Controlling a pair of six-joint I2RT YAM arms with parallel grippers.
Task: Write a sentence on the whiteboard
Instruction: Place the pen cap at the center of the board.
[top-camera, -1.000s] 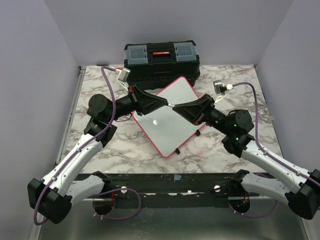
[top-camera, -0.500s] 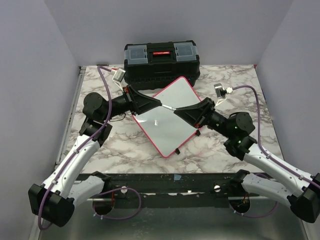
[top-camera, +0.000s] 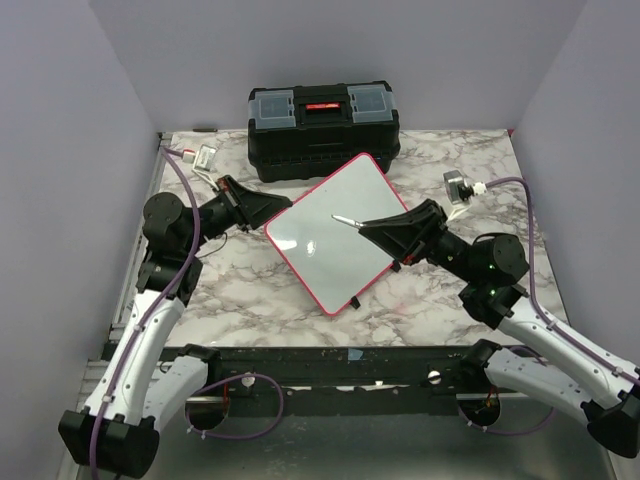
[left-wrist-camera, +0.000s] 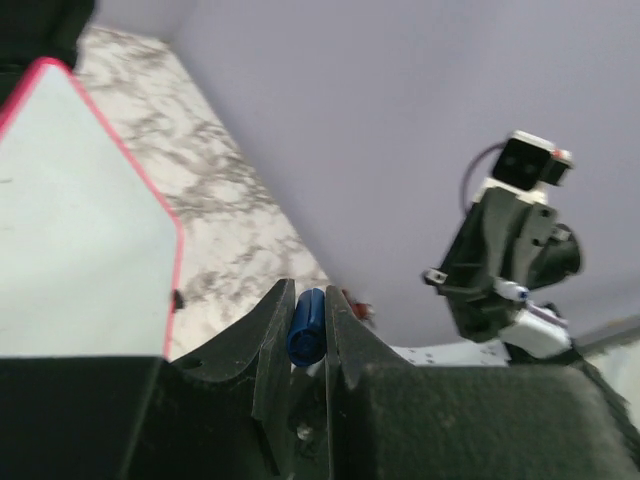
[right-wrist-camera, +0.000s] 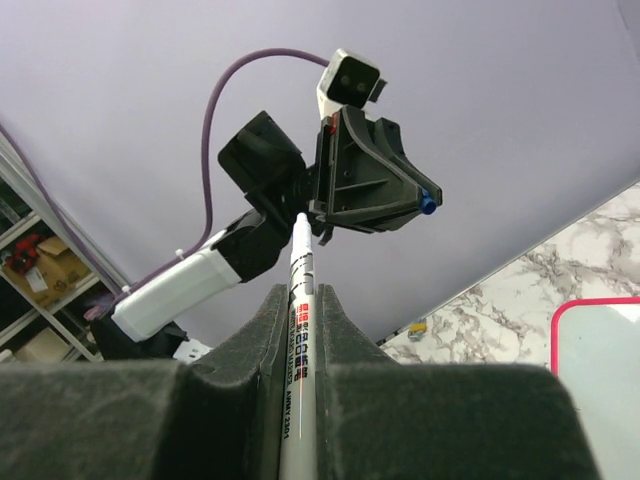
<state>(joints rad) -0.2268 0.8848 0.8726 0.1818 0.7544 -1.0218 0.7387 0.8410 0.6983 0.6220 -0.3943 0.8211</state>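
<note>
The whiteboard (top-camera: 325, 250), white with a thin red rim, lies turned like a diamond on the marble table; its corner also shows in the left wrist view (left-wrist-camera: 70, 230) and the right wrist view (right-wrist-camera: 600, 340). Its face looks blank, so the sentence is not in view. My left gripper (top-camera: 287, 204) hovers at the board's left edge, shut on a blue marker cap (left-wrist-camera: 306, 325). My right gripper (top-camera: 363, 227) hangs over the board's right half, shut on a white marker (right-wrist-camera: 299, 330). The marker's uncapped tip (top-camera: 336, 217) points left toward the left gripper (right-wrist-camera: 375, 185).
A black toolbox (top-camera: 322, 120) with clear lid compartments stands at the table's back edge, just behind the board's top corner. Purple cables loop off both wrists. Lilac walls close in the table on three sides.
The two grippers, joined tip to tip over the board a second ago, have pulled apart. The left arm drew back left with the cap, and the right drew back right with the bare marker.
</note>
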